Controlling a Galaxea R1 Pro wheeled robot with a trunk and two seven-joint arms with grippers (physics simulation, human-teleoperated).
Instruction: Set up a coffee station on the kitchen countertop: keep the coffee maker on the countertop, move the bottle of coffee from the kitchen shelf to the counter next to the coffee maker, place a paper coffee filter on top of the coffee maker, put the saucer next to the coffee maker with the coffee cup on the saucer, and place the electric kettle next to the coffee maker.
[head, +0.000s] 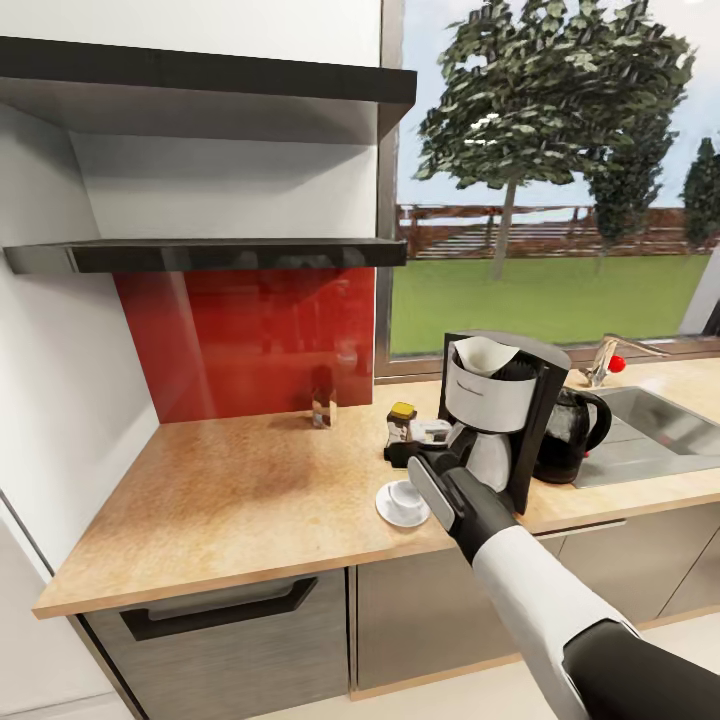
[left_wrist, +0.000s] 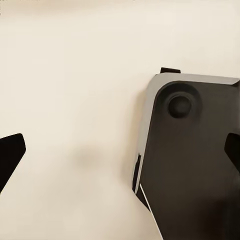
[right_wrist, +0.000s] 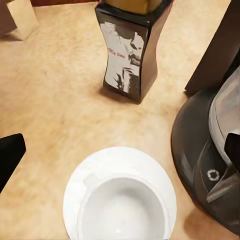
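From the head view, the coffee maker (head: 505, 420) stood on the bench (head: 230, 490), filter on top, kettle (head: 570, 432) beside it, cup (head: 405, 497) on its saucer (head: 385, 510).

At the right wrist, the right pincer (right_wrist: 120, 152) hung open above the cup, the coffee bottle (right_wrist: 131, 47) beyond. A careless drop could knock the cup off.

At the left wrist, the left pincer (left_wrist: 125, 150) gaped over pale floor.

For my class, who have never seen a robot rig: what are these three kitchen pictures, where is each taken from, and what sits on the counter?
This is a simulated two-armed robot. The wide picture comes from its head camera, and the other two from cameras near each gripper.

On the countertop stand the coffee maker with a paper filter on top, an electric kettle, a bottle of coffee, and a cup on a saucer.

The right gripper hovers open above the cup, holding nothing. The left wrist camera sees a pale surface and a dark grey part.
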